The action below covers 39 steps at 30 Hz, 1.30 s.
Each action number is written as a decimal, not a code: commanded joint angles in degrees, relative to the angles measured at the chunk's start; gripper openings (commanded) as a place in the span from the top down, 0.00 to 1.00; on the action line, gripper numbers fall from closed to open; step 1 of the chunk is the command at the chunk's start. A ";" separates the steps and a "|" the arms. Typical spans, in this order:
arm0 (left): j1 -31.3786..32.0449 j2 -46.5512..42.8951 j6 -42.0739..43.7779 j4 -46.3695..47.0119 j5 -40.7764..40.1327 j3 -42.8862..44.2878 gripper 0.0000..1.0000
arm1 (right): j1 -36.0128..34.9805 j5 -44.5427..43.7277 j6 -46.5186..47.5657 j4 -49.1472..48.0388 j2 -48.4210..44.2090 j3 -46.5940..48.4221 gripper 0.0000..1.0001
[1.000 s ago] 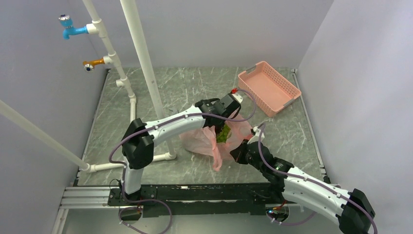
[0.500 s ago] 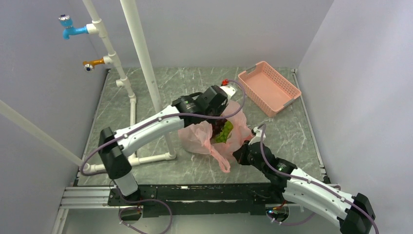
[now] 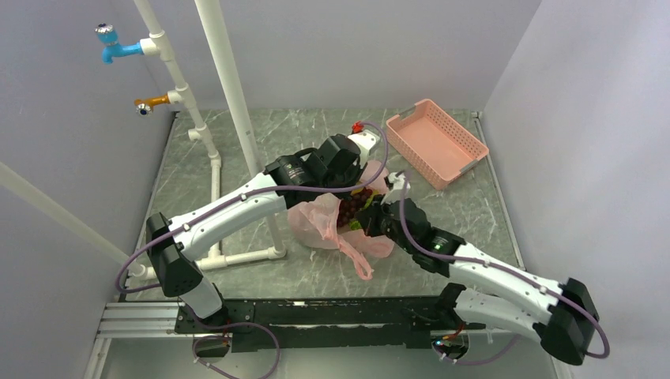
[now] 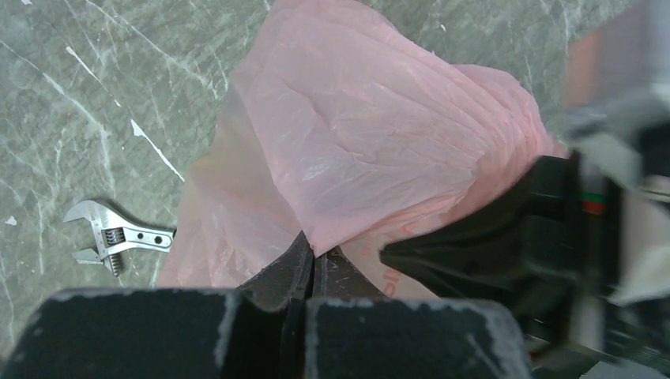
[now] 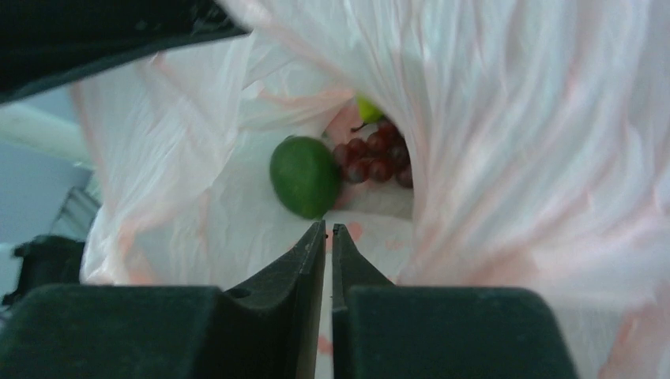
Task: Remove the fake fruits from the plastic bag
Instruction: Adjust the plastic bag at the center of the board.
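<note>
The plastic bag [image 3: 324, 225] lies crumpled pink in the middle of the table. My left gripper [image 4: 314, 254] is shut on a fold of the plastic bag [image 4: 371, 150] at its rim and holds it up. In the bag's mouth show the fake fruits: a round green fruit [image 5: 305, 175], a dark red grape bunch [image 5: 381, 158] and a yellow-green fruit [image 5: 368, 109] behind it. The dark grapes [image 3: 352, 205] also show from above. My right gripper [image 5: 328, 229] is shut with nothing in it, pointing into the bag's mouth just short of the green fruit.
A pink slotted basket [image 3: 435, 141] stands at the back right. White pipes [image 3: 234, 103] rise at the left, with a blue tap [image 3: 111, 47] and an orange tap [image 3: 150, 103]. A metal wrench [image 4: 111, 234] lies on the table beside the bag.
My left gripper has closed on the bag's rim and risen with it. My right arm has advanced into the bag's mouth, and the dark grapes now show from above.
</note>
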<state>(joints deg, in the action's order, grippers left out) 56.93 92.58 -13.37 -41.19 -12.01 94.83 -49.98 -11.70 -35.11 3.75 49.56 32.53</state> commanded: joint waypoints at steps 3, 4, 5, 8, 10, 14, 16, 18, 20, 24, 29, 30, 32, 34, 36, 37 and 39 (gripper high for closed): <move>0.03 -2.56 -1.59 1.02 -0.07 0.58 1.00 | -0.09 -17.64 -5.02 -9.27 5.04 -2.41 1.00; 0.03 -2.69 -1.59 0.76 -0.23 0.62 1.00 | 0.05 -20.89 -6.66 -8.90 4.23 -4.13 1.00; 0.03 -2.81 -1.52 0.61 -0.33 0.50 1.00 | 0.05 -24.34 -8.95 -7.25 3.24 -5.52 1.00; 0.03 -3.40 -1.35 0.74 -0.60 -0.30 1.00 | 1.73 -30.60 -17.61 0.63 -0.41 -9.37 1.00; 0.08 -3.69 -1.01 0.79 -0.93 -0.94 1.00 | 4.17 -29.90 -22.43 3.87 -3.88 -13.44 1.00; 0.03 -4.09 -0.61 0.64 -1.12 -1.90 1.00 | 11.43 -22.16 -22.96 5.73 -10.97 -19.23 1.00; 0.04 -4.26 -0.70 0.57 -0.97 -2.20 1.00 | 12.27 -19.63 -20.45 6.91 -13.76 -19.19 1.00; 0.03 -4.54 -0.74 0.84 -0.28 -2.51 1.00 | 12.26 -15.96 -16.02 8.57 -15.48 -17.37 1.00; 0.03 -4.60 -0.78 0.80 0.55 -2.43 1.00 | 12.29 -10.25 -10.41 10.23 -16.56 -14.38 1.00; 0.06 -4.65 -1.17 0.77 1.77 -2.94 1.00 | 12.25 7.07 -0.41 11.06 -19.76 -9.87 0.95; 0.08 -4.52 -1.74 1.42 2.49 -3.76 1.00 | 12.06 22.17 2.99 10.13 -21.31 -5.08 0.73; 0.03 -4.48 -1.82 1.51 2.53 -3.70 1.00 | 11.87 23.53 3.16 9.48 -20.60 -4.09 0.71; 0.06 -4.07 -1.98 1.35 2.60 -3.25 1.00 | 11.15 24.68 3.00 7.61 -18.52 -3.03 0.68; 0.03 -3.67 -2.04 0.81 2.51 -2.32 1.00 | 9.83 24.67 2.73 4.96 -15.51 -2.92 0.66; 0.03 -3.50 -2.10 0.42 2.53 -1.58 1.00 | 7.73 24.24 2.24 2.24 -11.46 -3.32 0.66; 0.03 -3.50 -2.10 0.29 2.57 -1.36 1.00 | 6.04 23.52 1.98 0.92 -9.50 -3.51 0.66; 0.03 -3.66 -2.25 0.26 2.51 -1.15 1.00 | 0.73 20.56 1.59 -1.24 -5.69 -3.95 0.66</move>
<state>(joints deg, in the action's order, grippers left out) 56.93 90.48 -14.55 -41.47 -10.31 91.15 -42.72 9.28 -33.98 8.86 38.20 28.27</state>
